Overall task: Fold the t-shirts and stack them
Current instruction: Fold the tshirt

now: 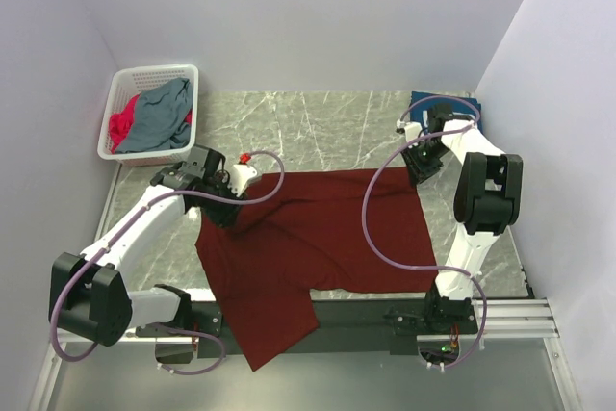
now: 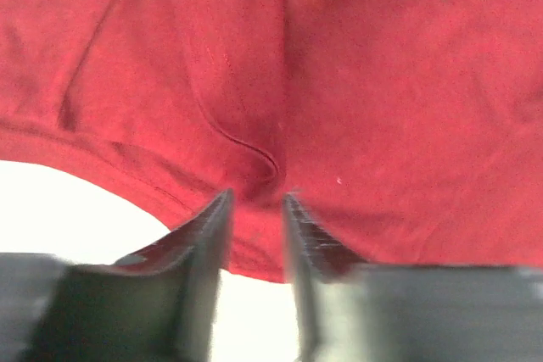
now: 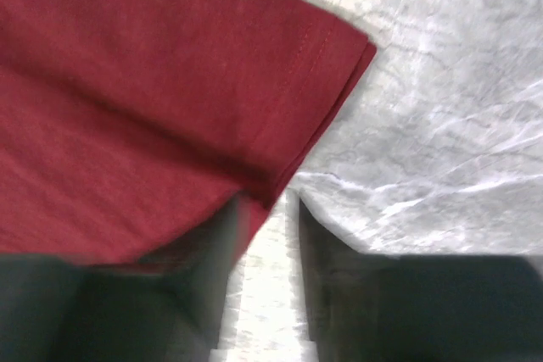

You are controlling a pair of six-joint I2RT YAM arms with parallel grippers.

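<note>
The maroon t-shirt [image 1: 318,238] lies spread across the marble counter [image 1: 318,132]. Its far edge runs between the two arms, and one part at the near left hangs over the counter's front edge.

The left pincer [image 1: 227,211] is down at the shirt's far left corner. In the left wrist view its jaws [image 2: 256,201] stand narrowly apart, and a small pucker of the maroon cloth [image 2: 339,82] sits right at their tips. Cloth shows through the gap, with nothing clamped between the fingers.

The right pincer [image 1: 421,172] is at the far right corner of the shirt. In the right wrist view its jaws [image 3: 270,201] are also narrowly apart, and bare counter [image 3: 441,125] shows in the gap. The stitched hem corner of the shirt [image 3: 127,108] lies just ahead of the tips. The cloth's edge reaches the left finger [image 3: 222,235], but that finger is blurred, so I cannot tell whether it touches.

At the far left corner of the counter stands a white lattice basket [image 1: 154,72]. It holds a crumpled grey-blue t-shirt [image 1: 159,117], with a bright-pink t-shirt [image 1: 120,130] beside it against the left wall. A navy t-shirt [image 1: 419,100] lies at the far right corner, partly behind the right arm's cable.
</note>
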